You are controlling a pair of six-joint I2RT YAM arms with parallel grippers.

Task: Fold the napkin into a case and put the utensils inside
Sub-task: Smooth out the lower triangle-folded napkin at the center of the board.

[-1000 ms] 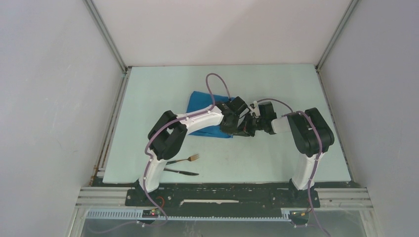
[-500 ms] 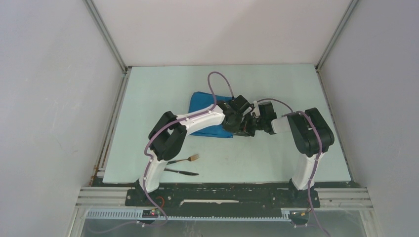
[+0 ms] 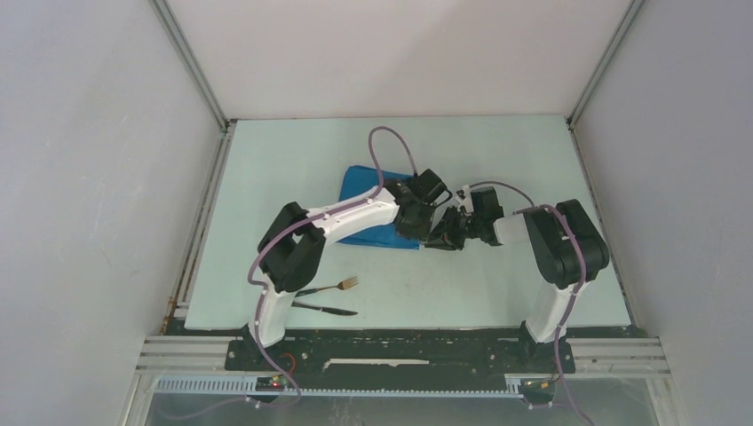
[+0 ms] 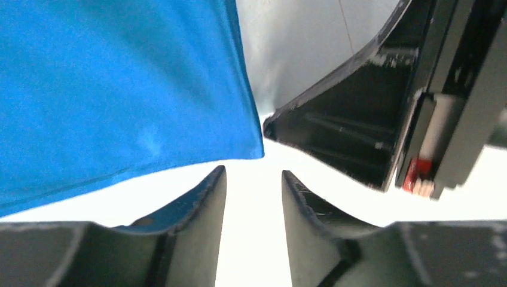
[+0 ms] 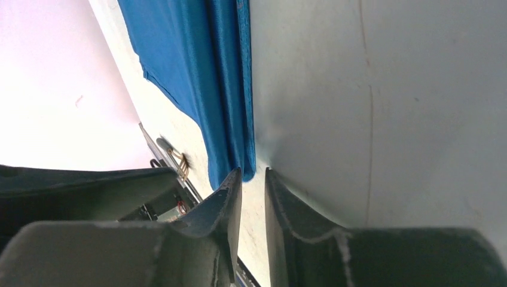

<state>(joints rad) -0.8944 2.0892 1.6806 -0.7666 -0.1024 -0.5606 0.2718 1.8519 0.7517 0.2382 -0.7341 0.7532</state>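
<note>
Napkin (image 3: 358,184) was seen lying folded on the table (image 3: 497,160), with layered edges visible along its side in the right wrist view. Its near right corner was located right at both end effectors. Left end effector (image 4: 253,173) was found partly open with nothing gripped; the napkin corner sat just ahead of the fingertips, not between them. Right end effector (image 5: 252,171) was found open by a narrow slit only, with the gap seen empty. The folded napkin edge reached its fingertips; touching or just short could not be told. Both end effectors were held close together, low at that corner. Fork (image 3: 336,287) and knife (image 3: 327,309) were seen side by side on the table by the left arm's base, well apart from the napkin.
</note>
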